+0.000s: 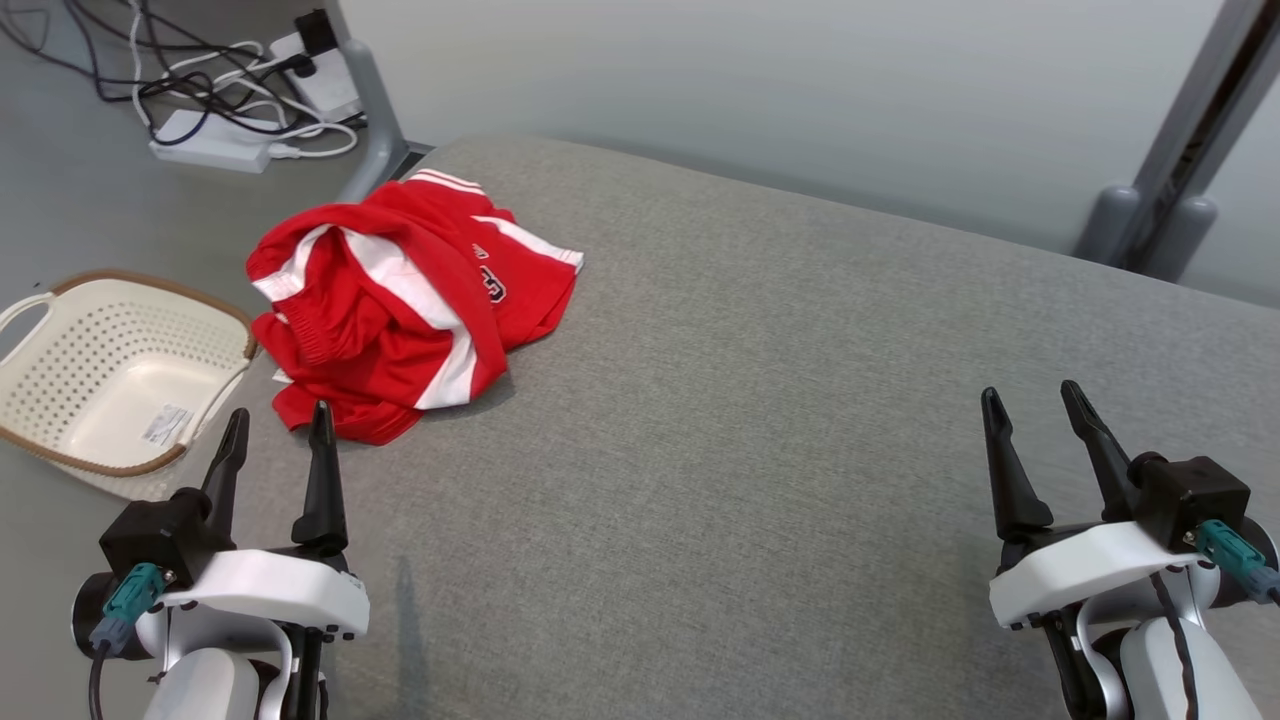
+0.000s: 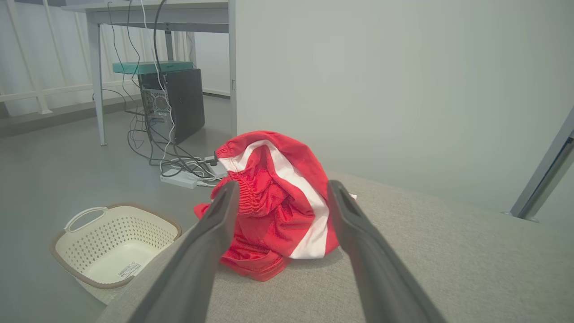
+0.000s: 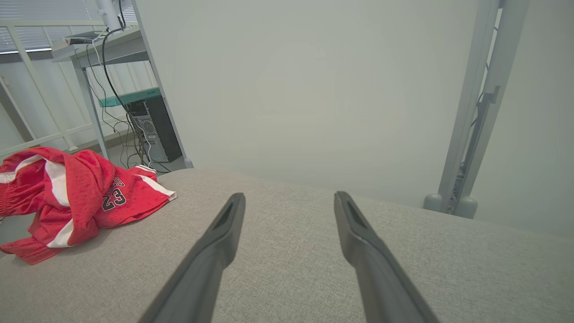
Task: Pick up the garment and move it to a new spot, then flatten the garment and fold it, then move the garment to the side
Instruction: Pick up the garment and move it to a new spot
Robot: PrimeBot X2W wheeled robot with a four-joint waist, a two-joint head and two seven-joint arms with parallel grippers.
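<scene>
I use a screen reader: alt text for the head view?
A crumpled red and white garment lies at the left edge of a grey surface, beside a cream basket on the floor. The left gripper and right gripper stand open at the bottom corners, empty.

The garment point(image 1: 400, 310) lies at the far left corner of the bench point(image 1: 760, 420), with the left tool point(image 1: 279, 412) just before it and the right tool point(image 1: 1030, 390) well apart over the right side. A basket point(image 1: 90, 350) stands on the floor point(image 1: 90, 210) left of the bench, with cables point(image 1: 200, 80) behind it.
</scene>
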